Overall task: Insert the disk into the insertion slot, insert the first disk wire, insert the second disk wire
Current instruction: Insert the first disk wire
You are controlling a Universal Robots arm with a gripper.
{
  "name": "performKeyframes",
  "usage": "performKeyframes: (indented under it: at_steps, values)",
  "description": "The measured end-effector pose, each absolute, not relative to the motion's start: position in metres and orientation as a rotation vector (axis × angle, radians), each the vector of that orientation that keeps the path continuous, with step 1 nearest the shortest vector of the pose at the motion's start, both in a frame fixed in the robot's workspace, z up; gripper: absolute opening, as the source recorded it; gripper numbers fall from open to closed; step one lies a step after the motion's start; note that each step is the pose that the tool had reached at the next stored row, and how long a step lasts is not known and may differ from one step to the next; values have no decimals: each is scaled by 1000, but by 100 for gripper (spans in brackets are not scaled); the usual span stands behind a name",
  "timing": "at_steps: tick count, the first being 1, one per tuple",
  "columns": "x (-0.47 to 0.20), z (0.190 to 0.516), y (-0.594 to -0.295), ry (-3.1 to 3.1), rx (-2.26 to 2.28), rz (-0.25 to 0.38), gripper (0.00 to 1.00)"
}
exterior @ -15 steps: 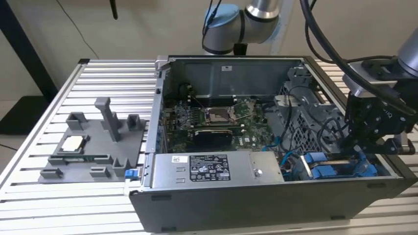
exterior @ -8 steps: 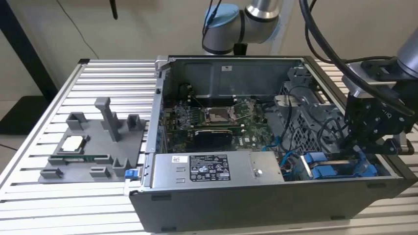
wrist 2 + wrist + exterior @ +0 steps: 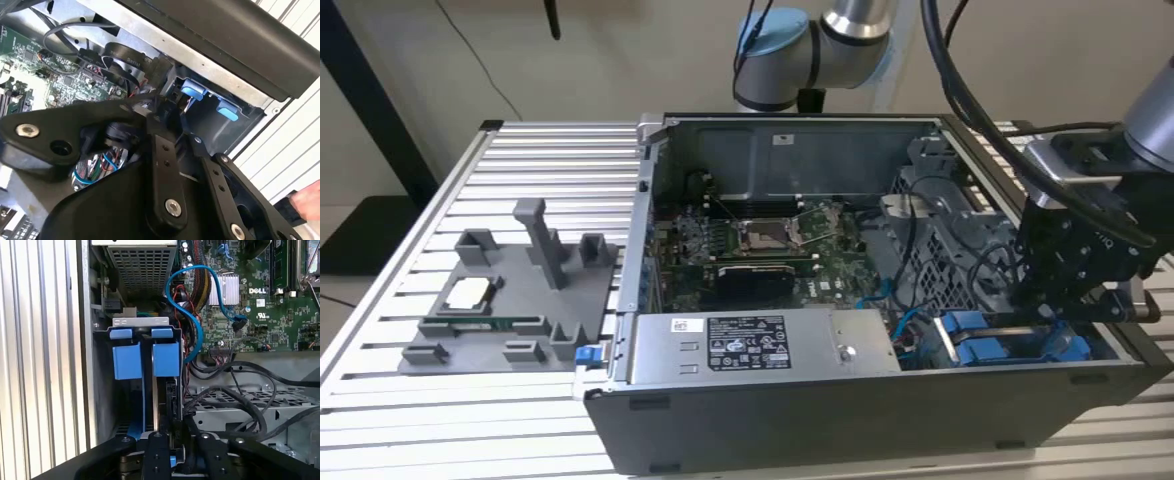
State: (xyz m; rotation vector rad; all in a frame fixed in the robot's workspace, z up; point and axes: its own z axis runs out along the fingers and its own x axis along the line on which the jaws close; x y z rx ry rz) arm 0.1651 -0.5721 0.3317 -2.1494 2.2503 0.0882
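The insertion slot (image 3: 104, 400) is the dark grey drive cage at the case's front corner, on the exterior view's right, with blue tabs (image 3: 127, 361) at its mouth. In the first wrist view the disk (image 3: 167, 400) stands on edge inside the slot, beside the tabs. It shows as a dark narrow edge with a bit of blue carrier between my fingers. My gripper (image 3: 172, 440) is shut on the disk from above. In the exterior view the gripper (image 3: 1074, 305) hangs low over the slot (image 3: 1014, 350). The second wrist view has the gripper (image 3: 171, 111) pointing at the blue tabs (image 3: 192, 92).
A blue data cable (image 3: 192, 315) and red and black wires (image 3: 186, 375) hang close beside the slot. Thick black cables (image 3: 240, 395) cross a metal bracket nearby. The grey power-supply box (image 3: 761, 345) lies next to the slot. A grey fixture tray (image 3: 507, 300) stands outside the case.
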Motion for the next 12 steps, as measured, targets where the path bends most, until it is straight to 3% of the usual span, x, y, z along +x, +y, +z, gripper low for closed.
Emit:
performKeyframes:
  at_steps: [1, 12]
  values:
    - [165, 334, -572, 2251, -2150, 90, 27]
    - [165, 375, -571, 2253, -2152, 92, 27]
